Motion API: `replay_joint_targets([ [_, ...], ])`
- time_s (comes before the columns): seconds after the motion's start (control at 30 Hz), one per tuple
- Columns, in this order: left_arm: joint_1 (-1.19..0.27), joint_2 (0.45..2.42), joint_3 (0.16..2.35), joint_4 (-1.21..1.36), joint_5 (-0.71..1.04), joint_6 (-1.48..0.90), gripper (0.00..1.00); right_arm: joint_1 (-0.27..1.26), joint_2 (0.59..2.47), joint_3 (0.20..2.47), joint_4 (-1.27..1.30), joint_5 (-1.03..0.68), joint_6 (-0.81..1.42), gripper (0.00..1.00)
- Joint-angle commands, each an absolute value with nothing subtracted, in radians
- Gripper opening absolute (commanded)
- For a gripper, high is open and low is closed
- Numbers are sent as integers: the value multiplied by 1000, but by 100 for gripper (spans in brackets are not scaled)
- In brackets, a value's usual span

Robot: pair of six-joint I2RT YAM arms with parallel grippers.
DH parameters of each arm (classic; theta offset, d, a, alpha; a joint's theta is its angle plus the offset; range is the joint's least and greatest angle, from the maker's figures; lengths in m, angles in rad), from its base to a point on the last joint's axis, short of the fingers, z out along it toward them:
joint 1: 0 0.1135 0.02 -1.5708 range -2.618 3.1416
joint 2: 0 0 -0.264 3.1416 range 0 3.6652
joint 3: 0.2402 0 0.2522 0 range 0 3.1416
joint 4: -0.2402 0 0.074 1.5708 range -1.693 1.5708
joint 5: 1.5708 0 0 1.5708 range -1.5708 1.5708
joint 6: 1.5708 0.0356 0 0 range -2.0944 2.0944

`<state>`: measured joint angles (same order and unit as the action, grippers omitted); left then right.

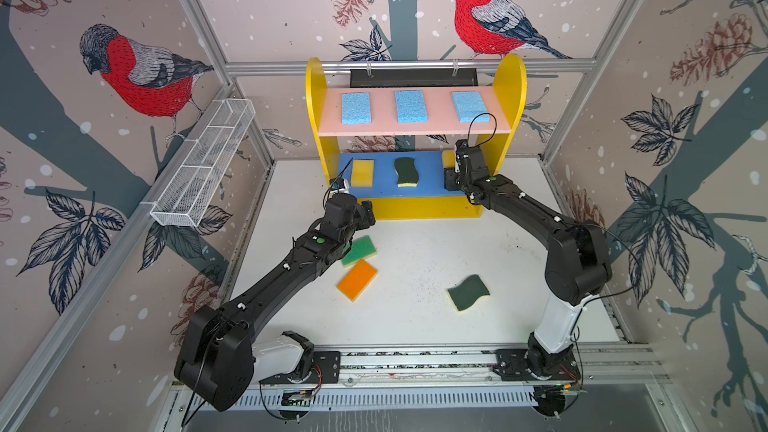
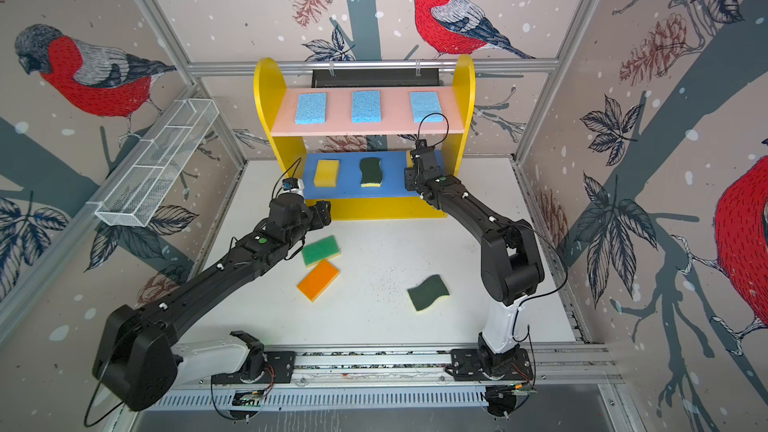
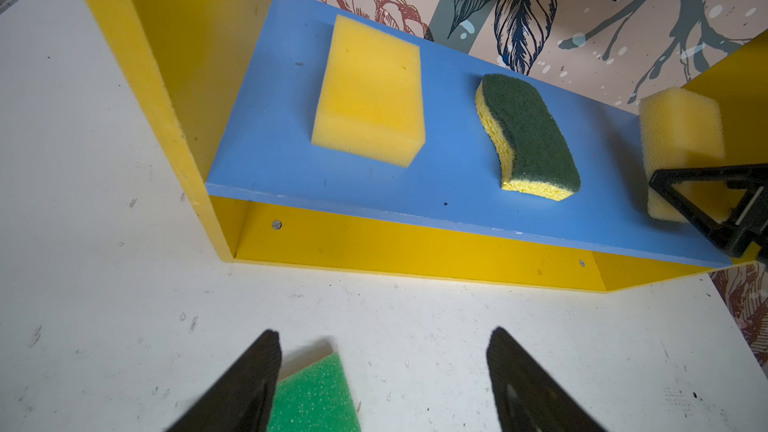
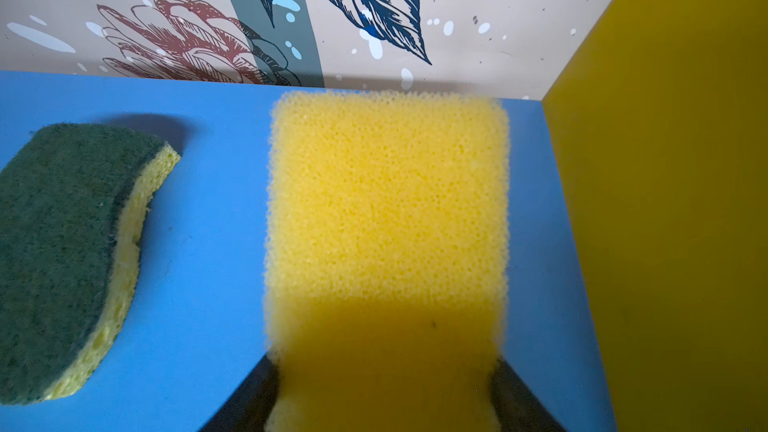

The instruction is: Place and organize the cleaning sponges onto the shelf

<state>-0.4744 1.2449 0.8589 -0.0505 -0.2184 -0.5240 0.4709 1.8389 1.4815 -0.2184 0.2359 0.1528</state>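
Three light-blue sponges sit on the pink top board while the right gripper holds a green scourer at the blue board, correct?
Wrong on one thing: the right gripper holds a yellow block sponge; the green scourer lies free beside it, per the right wrist view.

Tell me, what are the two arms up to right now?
Right gripper shut on yellow sponge, at blue board. Left gripper open, beside green sponge. Nothing blocking.
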Motion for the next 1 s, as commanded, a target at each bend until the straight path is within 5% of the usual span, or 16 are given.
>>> replay_joint_targets([
  [0.0,-473,1251,867,-20,-233,-525,79,472,1845,1491,-226,244,140,63],
  [0.97,-473,1292,877,-18,-238,-519,79,462,1905,1544,-245,290,121,65],
])
